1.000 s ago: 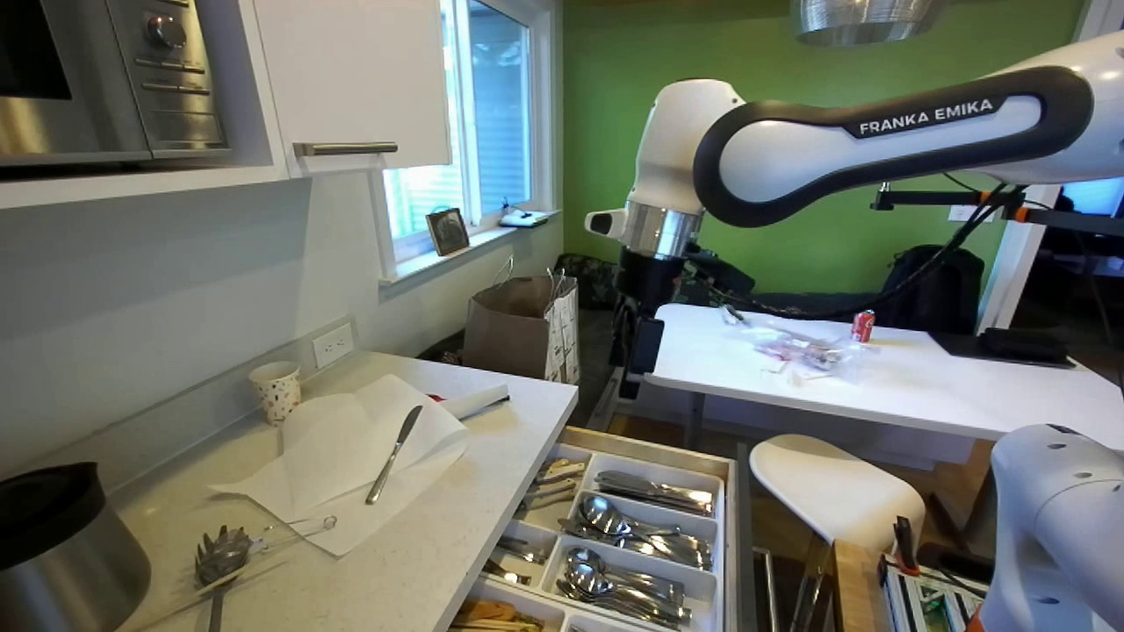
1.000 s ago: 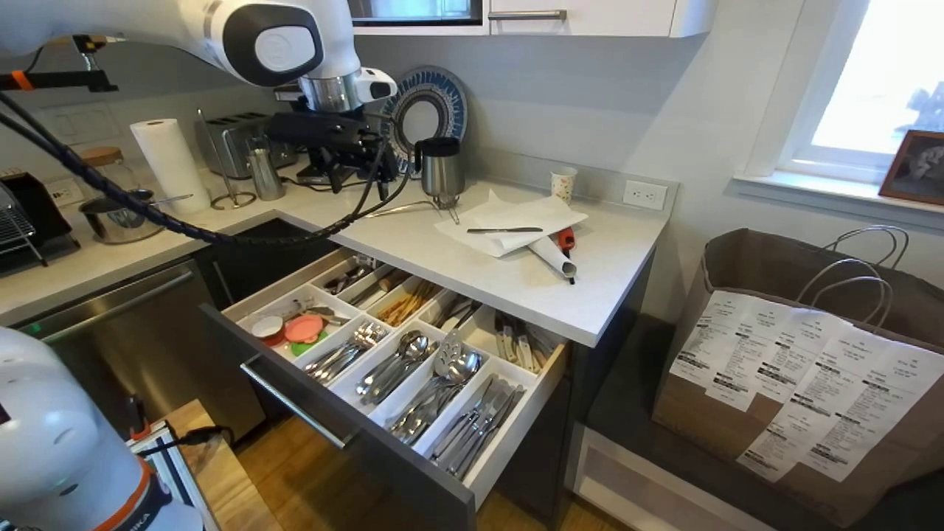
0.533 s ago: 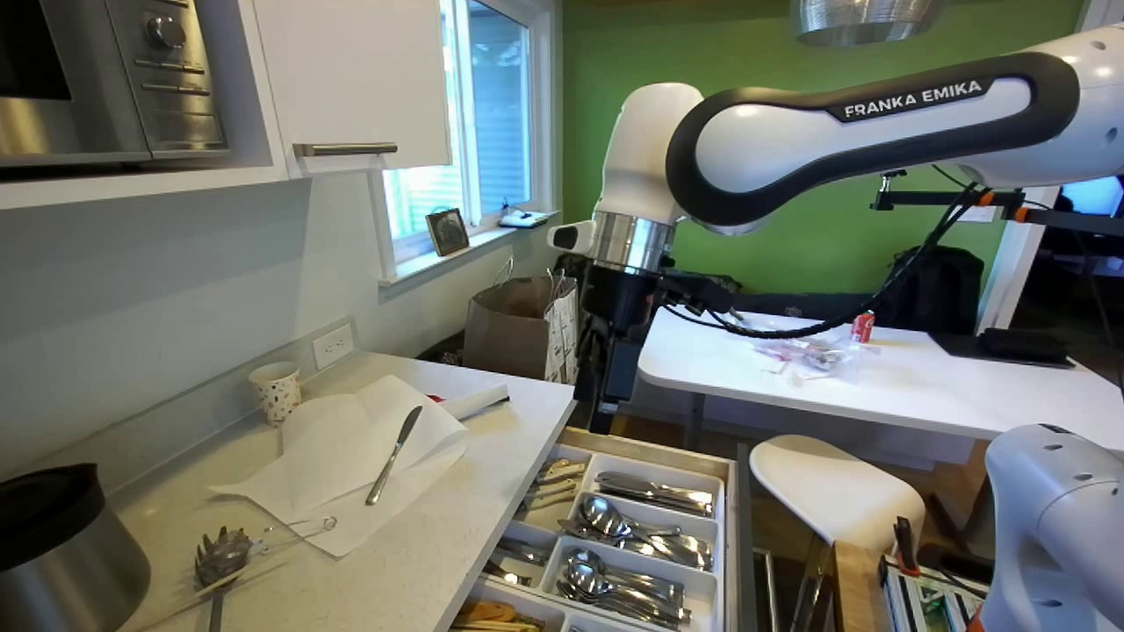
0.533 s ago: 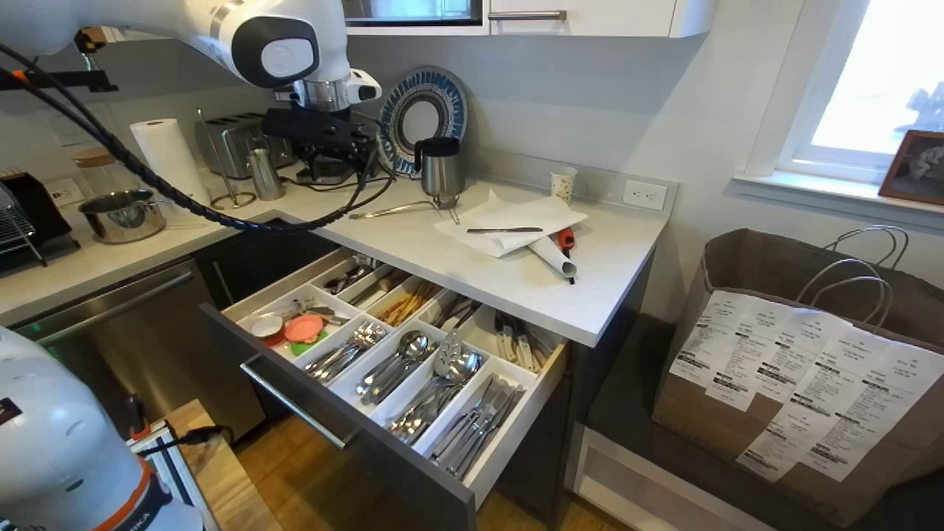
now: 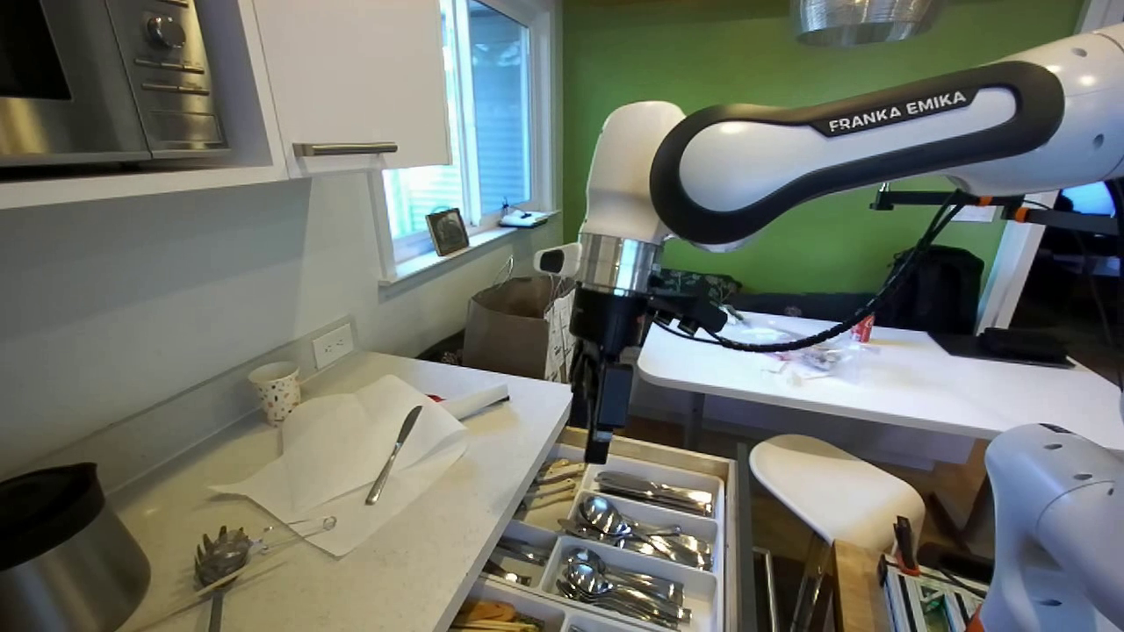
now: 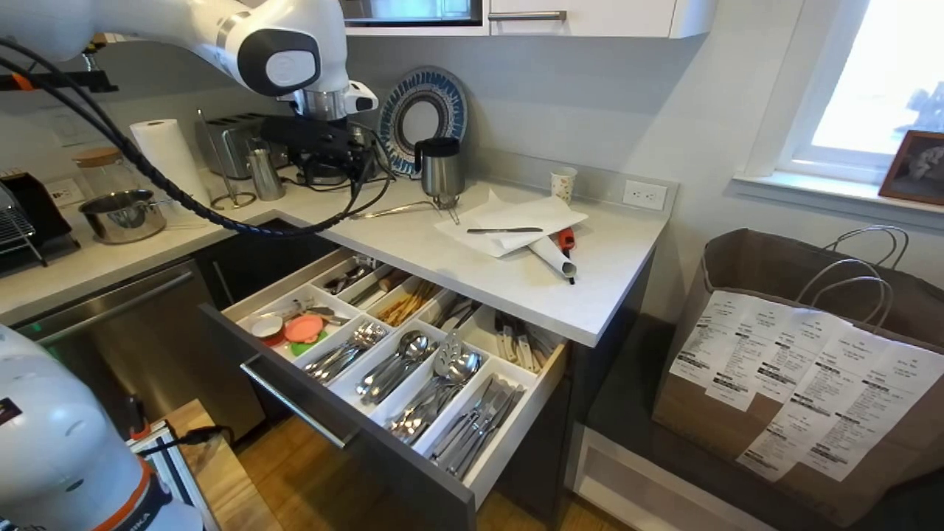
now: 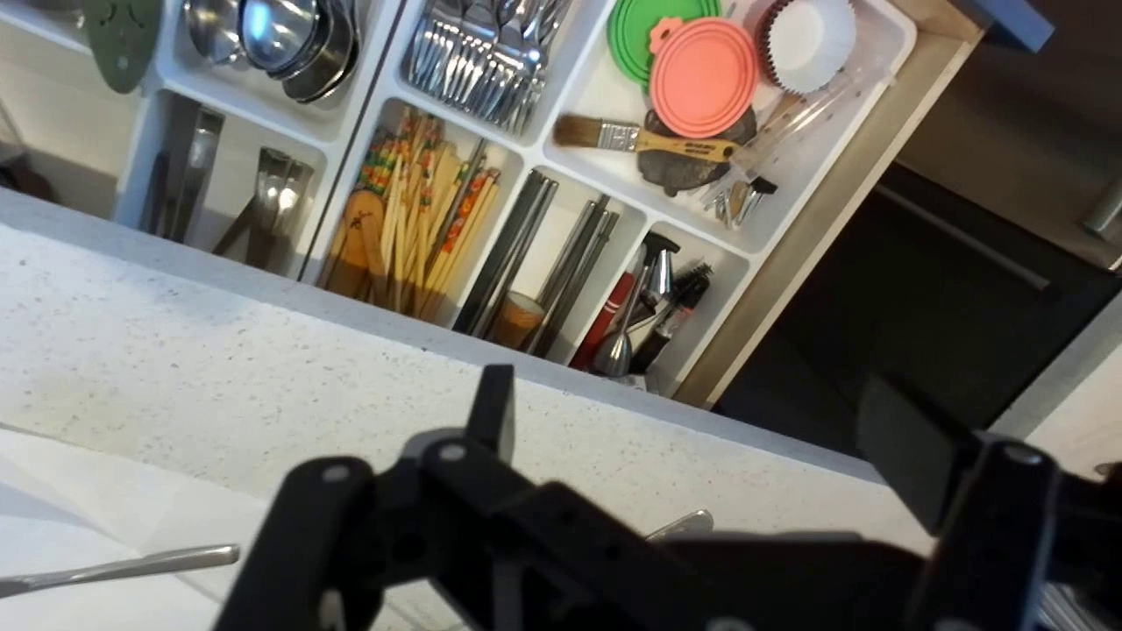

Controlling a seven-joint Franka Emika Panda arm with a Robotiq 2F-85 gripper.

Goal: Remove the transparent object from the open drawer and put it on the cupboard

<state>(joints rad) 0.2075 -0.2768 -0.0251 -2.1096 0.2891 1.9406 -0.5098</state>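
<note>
A clear plastic piece (image 7: 822,107) lies in the end compartment of the open drawer (image 7: 820,219) in the wrist view, beside a white paper cup liner, a pink lid, a green lid and a brush. It is too small to make out surely in the exterior views. The open drawer also shows in an exterior view (image 6: 402,476). My gripper (image 7: 688,394) is open, with nothing between its fingers, above the speckled counter (image 7: 368,394) near the drawer. In an exterior view the gripper (image 5: 597,452) points down by the counter edge.
White paper (image 5: 307,456) with a knife (image 5: 395,452) lies on the counter. A paper cup (image 5: 277,391), a steel jug (image 6: 442,169) and whisk-like utensils stand or lie there too. Cutlery fills the drawer tray. White wall cupboards (image 6: 605,18) hang above.
My arm has moved down and toward the counter side, so the gripper is lower and closer to the drawer and counter edge. The drawer and its contents have not moved.
</note>
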